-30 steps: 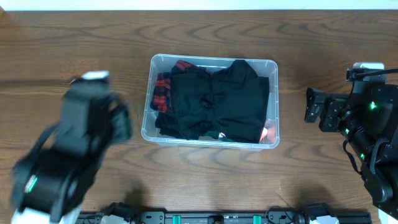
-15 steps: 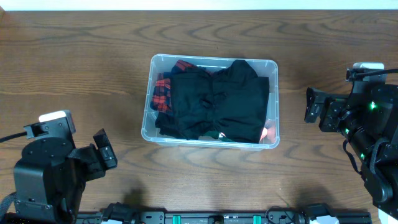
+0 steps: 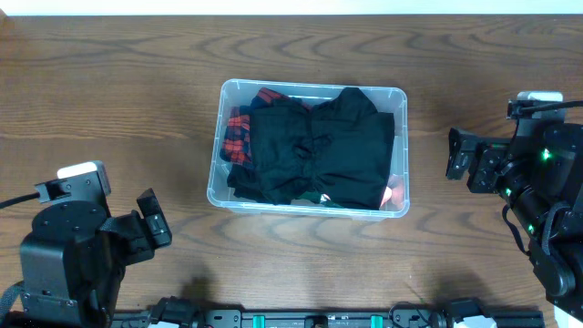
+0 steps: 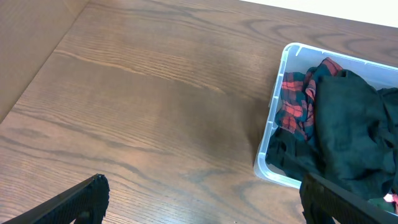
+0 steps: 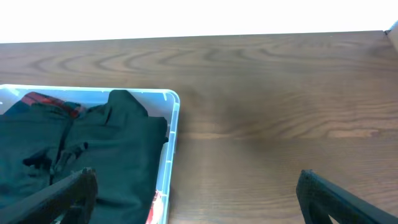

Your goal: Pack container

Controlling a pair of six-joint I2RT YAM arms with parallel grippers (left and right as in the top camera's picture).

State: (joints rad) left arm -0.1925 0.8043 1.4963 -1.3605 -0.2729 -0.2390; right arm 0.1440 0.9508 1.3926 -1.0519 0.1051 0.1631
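The clear plastic container [image 3: 219, 146] stands at the table's middle, filled with black clothes [image 3: 319, 150] and a red plaid garment [image 3: 239, 132]; something orange-red shows at its front right corner [image 3: 392, 193]. It also shows in the left wrist view [image 4: 281, 81] and in the right wrist view [image 5: 174, 118]. My left gripper [image 3: 151, 226] is open and empty at the front left, apart from the container; its fingers frame bare wood in the left wrist view [image 4: 199, 199]. My right gripper [image 3: 460, 153] is open and empty to the right of the container, and it shows in the right wrist view [image 5: 196, 196].
The wooden table [image 3: 109, 100] runs all around the container. The table's left edge [image 4: 37, 62] shows in the left wrist view. A white background lies beyond the far edge [image 5: 199, 18].
One second ago the left arm was blurred and raised near the container's left. It has drawn back to the front left and has held still since. The right arm has not moved.
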